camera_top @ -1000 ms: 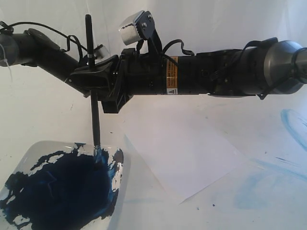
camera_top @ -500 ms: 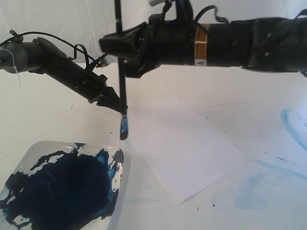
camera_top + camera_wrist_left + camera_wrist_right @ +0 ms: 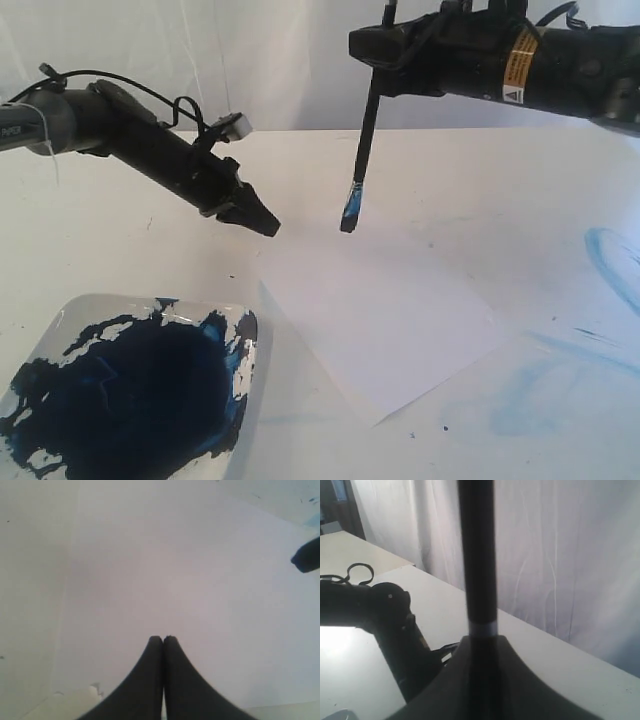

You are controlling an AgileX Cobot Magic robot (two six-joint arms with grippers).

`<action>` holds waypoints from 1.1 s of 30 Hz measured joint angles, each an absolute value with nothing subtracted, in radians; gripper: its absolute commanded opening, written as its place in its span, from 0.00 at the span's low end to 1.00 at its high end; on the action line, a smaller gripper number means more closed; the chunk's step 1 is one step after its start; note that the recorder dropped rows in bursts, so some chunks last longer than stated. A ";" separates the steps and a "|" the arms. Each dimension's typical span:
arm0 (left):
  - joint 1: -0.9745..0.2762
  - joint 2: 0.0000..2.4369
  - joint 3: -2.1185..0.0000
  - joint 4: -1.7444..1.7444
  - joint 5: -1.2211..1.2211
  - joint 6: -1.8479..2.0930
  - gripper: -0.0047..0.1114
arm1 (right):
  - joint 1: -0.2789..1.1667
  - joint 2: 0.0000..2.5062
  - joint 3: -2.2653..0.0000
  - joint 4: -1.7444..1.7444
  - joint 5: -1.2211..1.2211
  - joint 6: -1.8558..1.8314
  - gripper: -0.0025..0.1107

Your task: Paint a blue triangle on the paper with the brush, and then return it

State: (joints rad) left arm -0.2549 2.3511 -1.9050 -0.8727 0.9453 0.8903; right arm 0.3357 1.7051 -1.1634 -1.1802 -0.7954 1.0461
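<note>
My right gripper is shut on the brush, which hangs nearly upright with its blue-stained tip in the air above the far edge of the paper. In the right wrist view the black brush handle rises from between the fingers. The white sheet lies bare; no blue triangle shows on it. My left gripper is shut with nothing in it, its tips low over the paper's far left corner. In the left wrist view the left gripper points over the white paper.
A white square tray of dark blue paint stands at the front left, beside the paper. Pale blue smears of old paint mark the table at the right. A white curtain hangs behind the table.
The right gripper has lifted the brush out of the paint tray and carried it right and away, to above the paper's far edge. The left arm has moved slightly down and to the right, toward the paper.
</note>
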 measured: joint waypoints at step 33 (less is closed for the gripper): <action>-0.279 2.401 -1.905 -0.812 0.918 0.890 0.04 | 0.332 1.933 -1.163 -1.033 -0.981 0.941 0.02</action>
State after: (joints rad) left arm -0.2787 2.4015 -1.9050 -0.8117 0.9176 0.8903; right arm 0.3316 1.9334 -1.1634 -1.0330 -0.9812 0.9412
